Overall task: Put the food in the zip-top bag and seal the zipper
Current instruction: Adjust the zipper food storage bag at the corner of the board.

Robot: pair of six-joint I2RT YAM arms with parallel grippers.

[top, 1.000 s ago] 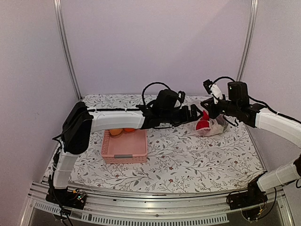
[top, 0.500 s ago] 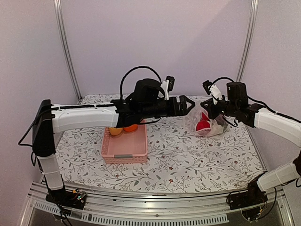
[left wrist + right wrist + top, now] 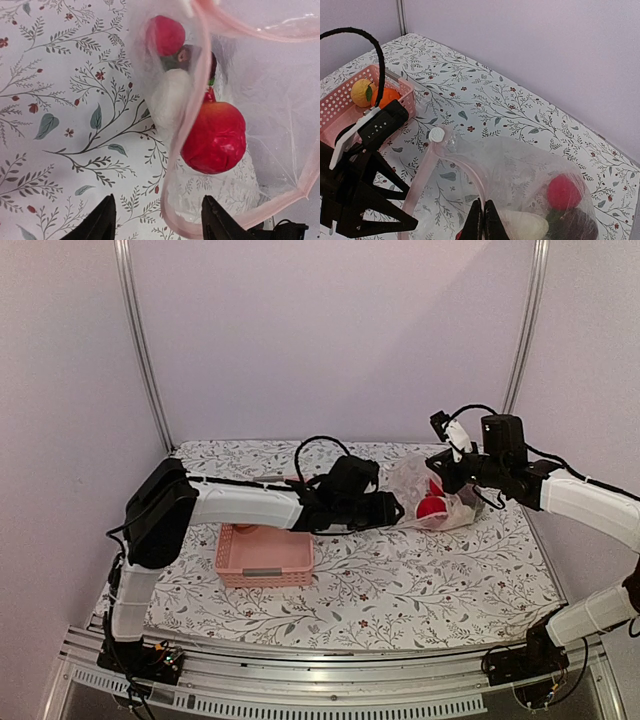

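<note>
Lowered since the earlier frame, the left hand (image 3: 396, 508) sits open and empty at frame centre. Right hand (image 3: 483, 220) pinches the zip-top bag (image 3: 432, 495), centre right, food (image 3: 214, 138) inside; more remains.

We find no readable text, label, brand, number or sign in any of the three views. The counter (image 3: 400, 570) carries only a printed pattern of leaves and small flowers, with no lettering. The zip-top bag (image 3: 260, 80) is clear and unprinted where we see it, and the pink basket (image 3: 265, 558) shows only a small grey patch on its near wall, too small for us to read.
</note>
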